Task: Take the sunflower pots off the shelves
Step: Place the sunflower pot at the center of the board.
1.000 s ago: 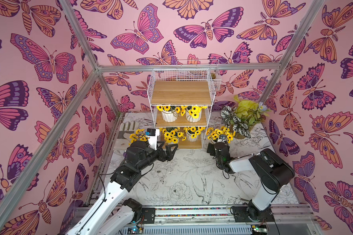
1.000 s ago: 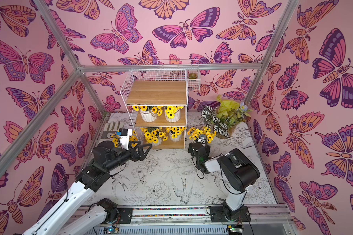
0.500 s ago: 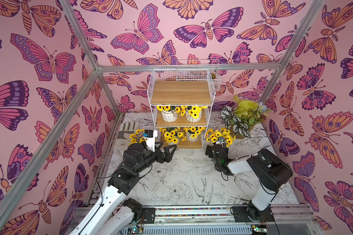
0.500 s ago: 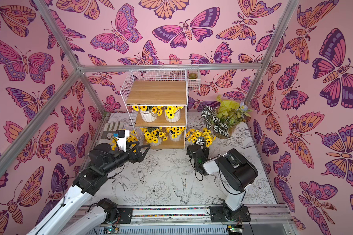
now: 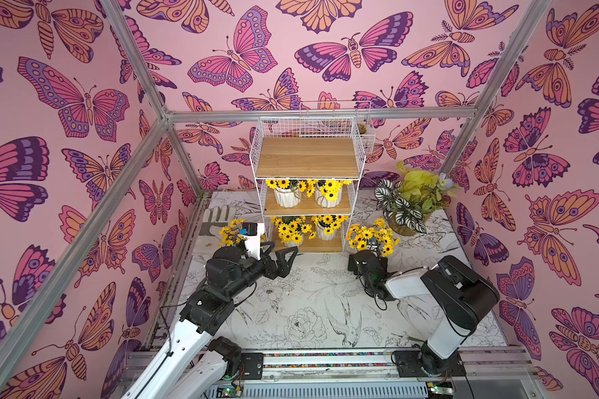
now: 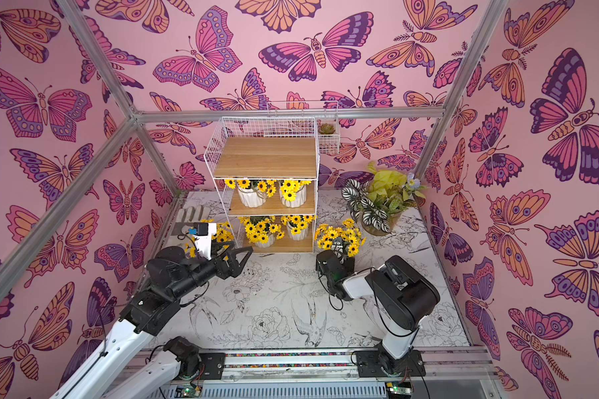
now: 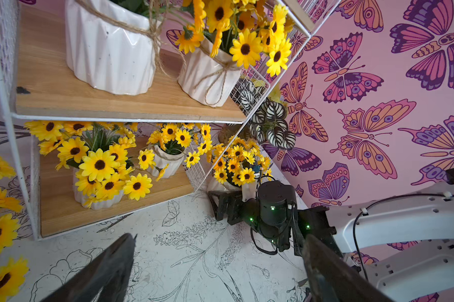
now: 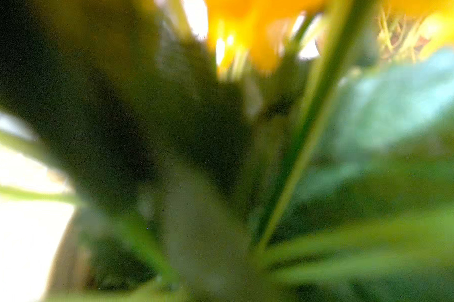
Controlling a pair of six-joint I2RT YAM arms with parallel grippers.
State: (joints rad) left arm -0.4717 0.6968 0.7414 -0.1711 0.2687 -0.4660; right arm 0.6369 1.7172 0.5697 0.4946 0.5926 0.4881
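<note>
Sunflower pots [image 5: 287, 197] number six: four on the shelves [image 5: 308, 155] — two on the middle board, two on the bottom one — and two on the printed table [image 5: 305, 311], one at each side of the shelves. The left gripper [image 5: 282, 249] hovers in front of the bottom board, jaws spread wide and empty. The right gripper [image 5: 366, 255] sits low at the pot right of the shelves [image 5: 372, 236], its fingers under the blooms — they are open and not gripping, and its wrist view shows only blurred leaves. Compared with a second ago, the right wrist has drawn back slightly toward its base, that pot stays put, and the left arm has hardly shifted.
</note>
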